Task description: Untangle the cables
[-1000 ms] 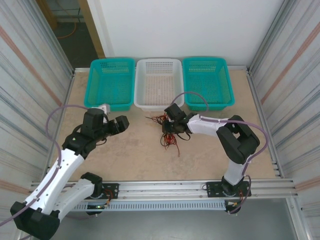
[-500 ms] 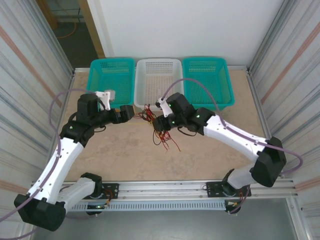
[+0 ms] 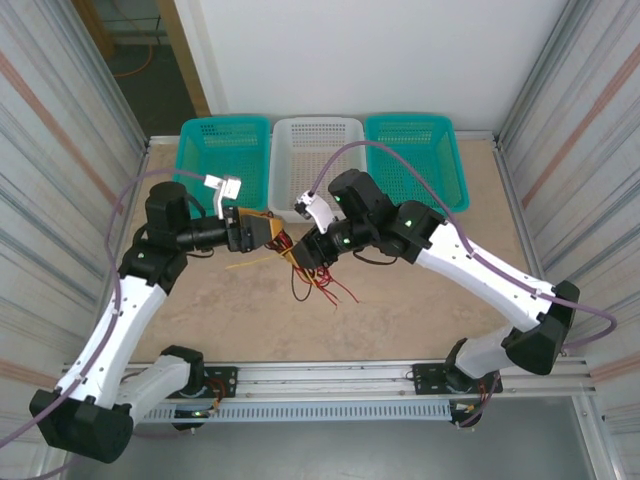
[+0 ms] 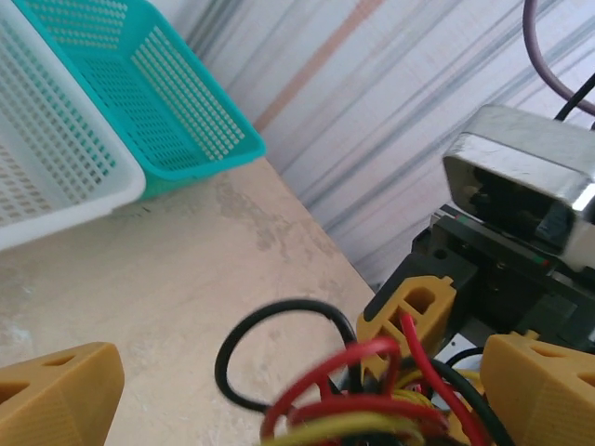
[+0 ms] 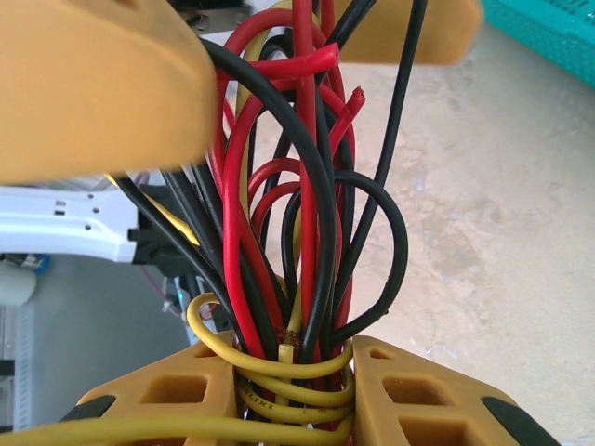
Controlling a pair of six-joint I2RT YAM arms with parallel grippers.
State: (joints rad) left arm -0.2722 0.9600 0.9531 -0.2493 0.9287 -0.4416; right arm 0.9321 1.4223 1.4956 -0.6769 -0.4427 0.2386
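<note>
I see a mottled beige table [image 3: 400, 312] between ribbed metal walls [image 3: 60, 130]. My right gripper [image 3: 303, 253] pinches the thin, glossy cables [image 3: 320, 285] above the table's middle; the left gripper [image 3: 268, 231] gapes wide around their loops.

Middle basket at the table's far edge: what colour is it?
The basket is white, clearest in the top external view.

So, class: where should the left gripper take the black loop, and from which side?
Its outer curve, where the black loop bulges clear of the other cables toward the baskets. Probably bring the left gripper in from the left, astride that single strand; by the right gripper all is bunched.
</note>
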